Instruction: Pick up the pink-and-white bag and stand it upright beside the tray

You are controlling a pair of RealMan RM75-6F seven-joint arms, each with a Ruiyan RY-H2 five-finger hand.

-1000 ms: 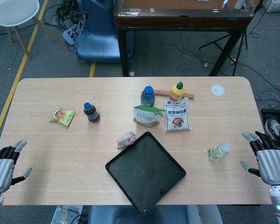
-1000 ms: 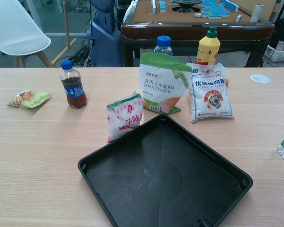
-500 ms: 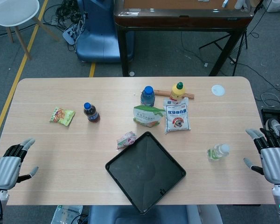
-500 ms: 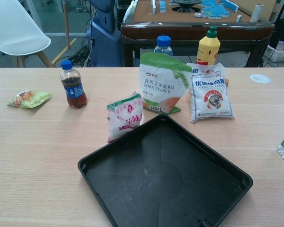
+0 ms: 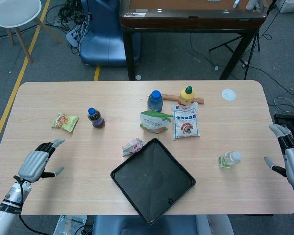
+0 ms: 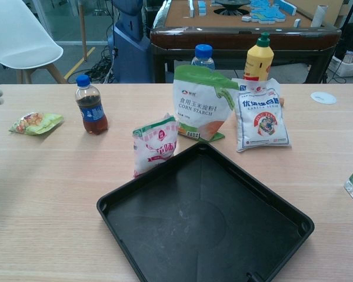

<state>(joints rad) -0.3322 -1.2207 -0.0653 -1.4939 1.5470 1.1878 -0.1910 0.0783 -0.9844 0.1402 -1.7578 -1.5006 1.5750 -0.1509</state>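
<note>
Pink-and-white bag (image 6: 156, 144) is standing upright on the table (image 5: 63, 98), just beside the upper-left edge of the black tray (image 6: 135, 247) — in the head view it is sitting right at that edge (image 5: 133, 146), and whether the two are touching is hard to tell. Nothing is holding it.

Left hand (image 5: 36, 163) is hovering over the table's left part, well apart from the bag, its fingers spread and gripping nothing; in the chest view only a pale fingertip is showing at the left border. Right hand (image 5: 293, 156) is hanging off the table's right edge, fingers apart and holding nothing.

Behind the bag, a green-and-white corn starch pouch (image 6: 200, 103) is standing with a blue-capped water bottle (image 6: 203, 56) behind it, and a white-and-blue bag (image 6: 260, 114) is leaning just beside it in front of a yellow bottle (image 6: 259, 57). A small cola bottle (image 6: 91, 105) is standing to the left, with a snack packet (image 6: 36, 123) lying further left. A clear bottle (image 5: 228, 159) is standing right of the tray — between it and the right hand.
</note>
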